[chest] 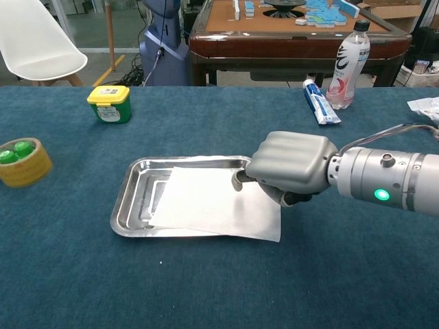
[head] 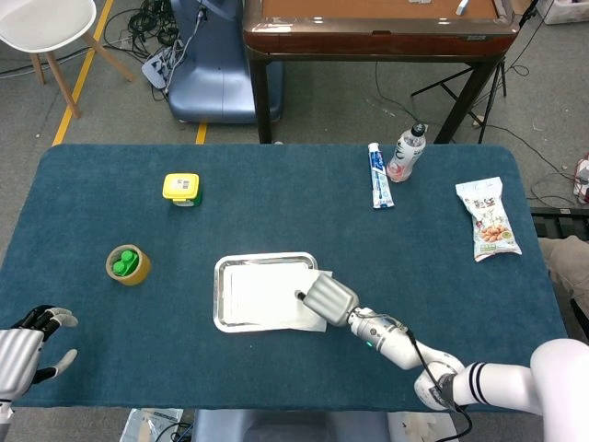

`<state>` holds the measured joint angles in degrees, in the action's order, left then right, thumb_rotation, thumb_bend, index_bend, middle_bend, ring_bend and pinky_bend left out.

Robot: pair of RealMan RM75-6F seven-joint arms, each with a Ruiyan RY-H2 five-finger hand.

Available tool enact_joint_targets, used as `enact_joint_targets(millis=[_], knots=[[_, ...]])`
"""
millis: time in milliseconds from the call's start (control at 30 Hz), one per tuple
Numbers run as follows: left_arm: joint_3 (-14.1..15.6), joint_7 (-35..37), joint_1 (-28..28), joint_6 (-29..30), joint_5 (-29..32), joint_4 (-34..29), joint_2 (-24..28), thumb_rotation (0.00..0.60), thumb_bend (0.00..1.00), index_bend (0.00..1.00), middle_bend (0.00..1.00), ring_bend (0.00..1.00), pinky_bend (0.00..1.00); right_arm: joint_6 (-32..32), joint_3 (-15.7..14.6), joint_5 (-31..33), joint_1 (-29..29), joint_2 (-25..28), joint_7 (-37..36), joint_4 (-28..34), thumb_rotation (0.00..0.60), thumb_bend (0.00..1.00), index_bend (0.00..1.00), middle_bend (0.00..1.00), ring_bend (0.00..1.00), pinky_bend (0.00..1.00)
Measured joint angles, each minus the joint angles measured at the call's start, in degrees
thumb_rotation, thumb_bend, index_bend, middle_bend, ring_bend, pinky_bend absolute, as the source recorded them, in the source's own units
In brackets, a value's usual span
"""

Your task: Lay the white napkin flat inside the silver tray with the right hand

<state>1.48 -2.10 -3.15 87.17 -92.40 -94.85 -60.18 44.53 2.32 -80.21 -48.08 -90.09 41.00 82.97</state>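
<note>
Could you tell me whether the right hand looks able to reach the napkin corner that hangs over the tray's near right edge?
Probably yes. The right hand is right over the white napkin, a fingertip at the sheet. The overhanging corner lies just below it on the cloth, outside the silver tray, with nothing between them.

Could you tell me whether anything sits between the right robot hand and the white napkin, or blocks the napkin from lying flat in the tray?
Nothing visible does. The right robot hand is over the napkin, whose right edge overhangs the silver tray.

left robot hand [head: 23, 354] cut by frame edge, napkin [chest: 219, 205] corner hidden under right robot hand [chest: 291, 166]
</note>
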Motion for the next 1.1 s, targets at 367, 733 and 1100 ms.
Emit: enact_joint_targets(millis=[367,733,1100], knots=[[-0.04,0.33,0.11,0.21,0.05,-0.11,0.21,0.600,0.23,0.41,0.35,0.23,0.48,-0.51,-0.49,0.76,-0.77,-2.63,-0.87,-2.35,0.600,1.00,0.28,1.00,0.92,1.00],[-0.02,0.60,0.25,0.44,-0.04,-0.07,0.31,0.600,0.23,0.41,0.35,0.23,0.48,-0.05,-0.40,1.33,-1.29,-4.97,-1.64,-4.78,0.600,1.00,0.28,1.00,0.92,1.00],[0.05,0.55,0.24,0.34,-0.13,-0.06,0.27,0.600,0.23,0.41,0.35,0.23,0.48,0.64,0.16,1.45,-1.73,-6.99,-3.23,-6.88,0.600,1.00,0.28,1.00,0.92,1.00]])
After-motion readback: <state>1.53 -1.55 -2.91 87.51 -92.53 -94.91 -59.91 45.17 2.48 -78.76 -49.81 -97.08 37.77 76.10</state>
